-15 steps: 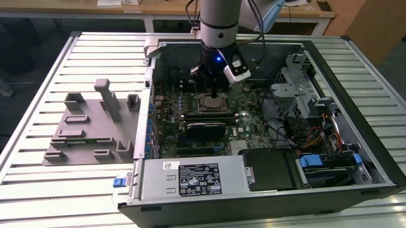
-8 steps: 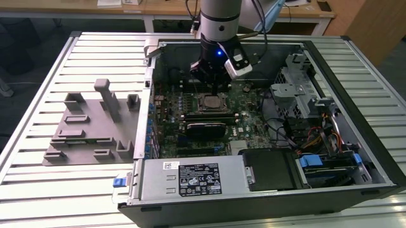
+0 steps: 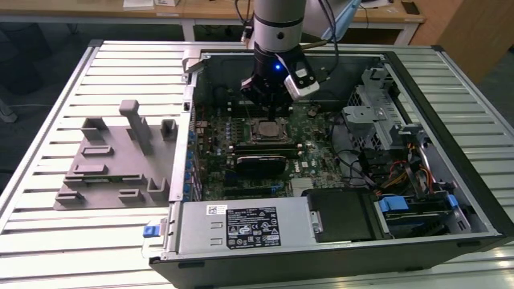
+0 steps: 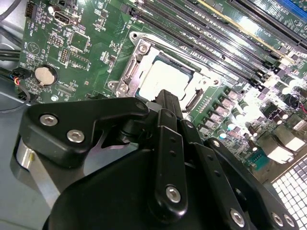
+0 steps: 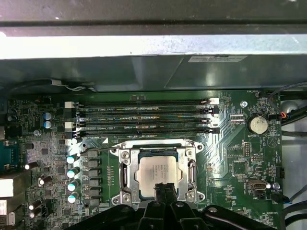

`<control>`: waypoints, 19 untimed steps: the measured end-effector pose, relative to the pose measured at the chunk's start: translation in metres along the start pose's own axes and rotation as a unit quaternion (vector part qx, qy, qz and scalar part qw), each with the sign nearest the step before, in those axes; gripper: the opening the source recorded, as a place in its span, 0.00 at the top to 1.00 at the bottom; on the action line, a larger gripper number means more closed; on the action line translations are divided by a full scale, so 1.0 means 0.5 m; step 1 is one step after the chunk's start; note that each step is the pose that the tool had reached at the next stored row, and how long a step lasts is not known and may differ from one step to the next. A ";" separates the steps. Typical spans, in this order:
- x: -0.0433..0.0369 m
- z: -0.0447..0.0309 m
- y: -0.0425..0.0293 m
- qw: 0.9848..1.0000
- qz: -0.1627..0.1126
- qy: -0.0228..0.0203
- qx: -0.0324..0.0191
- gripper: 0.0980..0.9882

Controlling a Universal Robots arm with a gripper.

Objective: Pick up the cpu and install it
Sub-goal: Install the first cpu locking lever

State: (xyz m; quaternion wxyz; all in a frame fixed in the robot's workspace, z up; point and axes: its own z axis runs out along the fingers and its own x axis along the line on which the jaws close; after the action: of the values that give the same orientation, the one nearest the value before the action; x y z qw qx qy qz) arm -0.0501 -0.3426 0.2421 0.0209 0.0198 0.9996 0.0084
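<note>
- Slatted pale metal forms the table (image 3: 48, 138), with wooden desks behind its far edge; an open computer case (image 3: 473, 198) lies on its side across the table's middle and the exterior view's right.
- The cpu (image 5: 158, 173), a flat square chip with a silvery top, sits inside the metal frame of the socket (image 5: 125, 178) on the green motherboard (image 3: 313, 162); in the second wrist view the cpu (image 4: 165, 79) lies level within that frame.
- The tool (image 3: 277, 111) hangs straight down over the socket, its black fingers (image 5: 164, 191) drawn together into a narrow pair with nothing between them, tips over the chip; whether they touch the chip I cannot tell.
- The arm (image 3: 278, 24) stands vertical above the case, its silver column coming down from the far edge of the table, with a small blue light on the black wrist.
- Just beside the socket run four long memory slots (image 5: 144, 117), and a round coin battery (image 5: 258, 125) sits near the board's corner.
- Inside the case, a black ribbed module (image 3: 261, 161) lies on the board on the socket's near side; a metal power supply box (image 3: 241, 226) fills the near wall, with a black block (image 3: 345, 214) and drive bays with blue tabs (image 3: 418, 208) toward the exterior view's right.
- On the table toward the exterior view's left rests a grey plastic plate (image 3: 112, 174) with upright blocks, well apart from the tool.
</note>
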 end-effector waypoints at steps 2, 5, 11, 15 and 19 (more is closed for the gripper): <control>0.000 0.000 0.000 1.000 0.000 0.000 0.000 0.99; 0.005 0.000 0.000 1.000 0.000 0.000 0.000 0.99; 0.021 -0.001 -0.001 1.000 0.000 0.000 -0.001 0.99; 0.033 -0.001 -0.001 1.000 0.000 0.000 -0.002 0.99; 0.045 -0.002 -0.002 1.000 0.000 0.000 -0.004 0.99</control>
State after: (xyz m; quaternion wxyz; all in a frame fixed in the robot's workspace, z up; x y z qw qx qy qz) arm -0.0725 -0.3427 0.2422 0.0208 0.0199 0.9995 0.0120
